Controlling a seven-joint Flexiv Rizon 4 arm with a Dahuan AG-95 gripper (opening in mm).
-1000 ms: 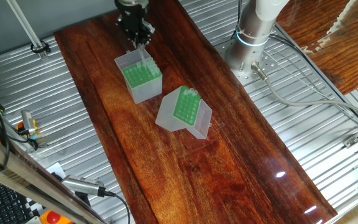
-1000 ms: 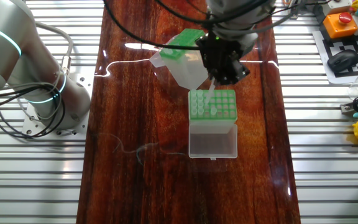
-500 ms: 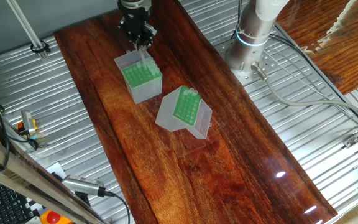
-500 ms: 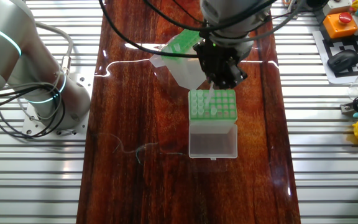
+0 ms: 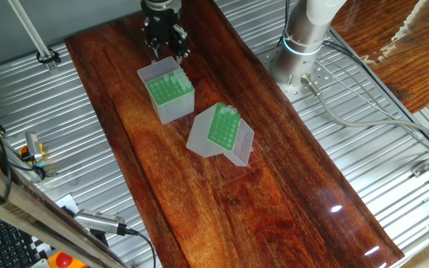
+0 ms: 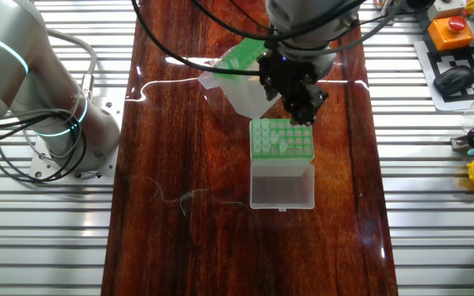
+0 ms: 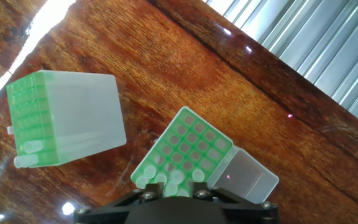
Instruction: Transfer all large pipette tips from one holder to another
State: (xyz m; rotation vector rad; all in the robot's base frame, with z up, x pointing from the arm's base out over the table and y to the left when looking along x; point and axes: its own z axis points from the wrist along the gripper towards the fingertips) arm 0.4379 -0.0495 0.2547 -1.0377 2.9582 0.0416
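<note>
Nothing readable from where I'm hanging, honestly: no labels, brands or numbers on either box or anywhere on the table.

White arm (image 5: 315,18), blue ring, black jaws

Table (image 5: 274,193) is glossy dark wood, boxes (image 7: 185,155) look like frosted translucent plastic with green racks, surrounding bench (image 5: 43,104) is ribbed metal.
</note>
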